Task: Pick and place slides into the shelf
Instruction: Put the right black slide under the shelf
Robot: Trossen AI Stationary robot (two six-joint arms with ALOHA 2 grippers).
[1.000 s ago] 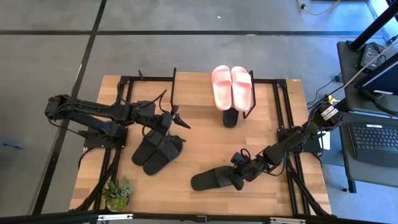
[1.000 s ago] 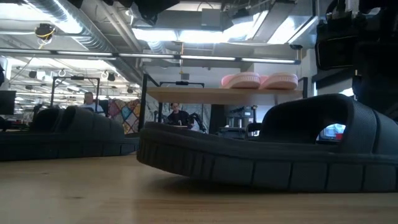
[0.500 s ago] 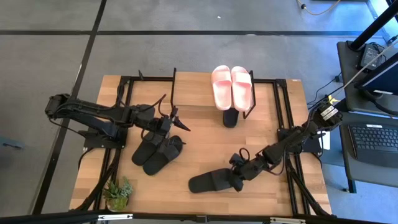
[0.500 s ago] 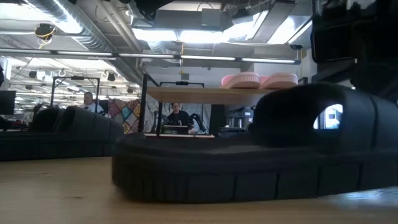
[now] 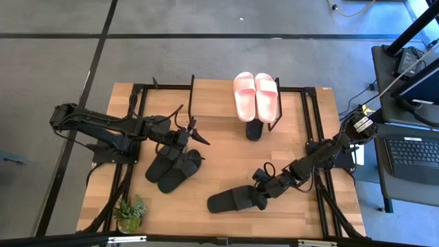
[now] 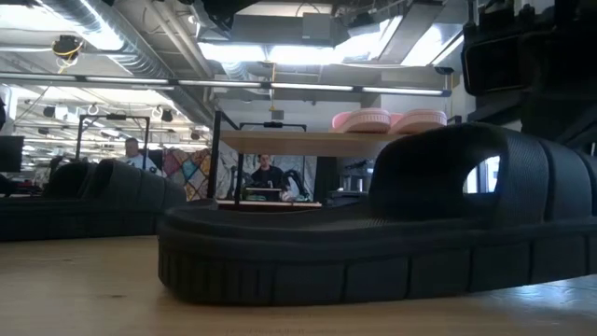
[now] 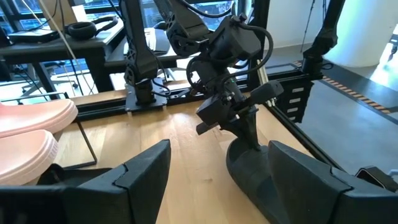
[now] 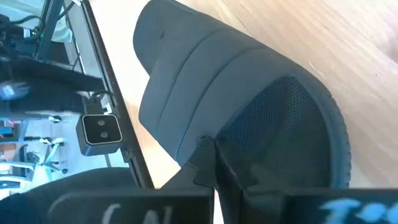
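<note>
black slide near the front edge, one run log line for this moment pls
right pincer: shut on black slide strap | slide: on table | left pincer: open above black pair | pink pair: on shelf

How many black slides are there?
4: two side by side under the left tool, one in the right tool, one under the shelf. None seem hidden.

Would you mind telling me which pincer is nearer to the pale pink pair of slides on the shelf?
Left. The left pincer hovers open just beside the shelf, fairly near the pink slides. The right pincer is farther off, shut on a lone black slide at the table's front.
</note>
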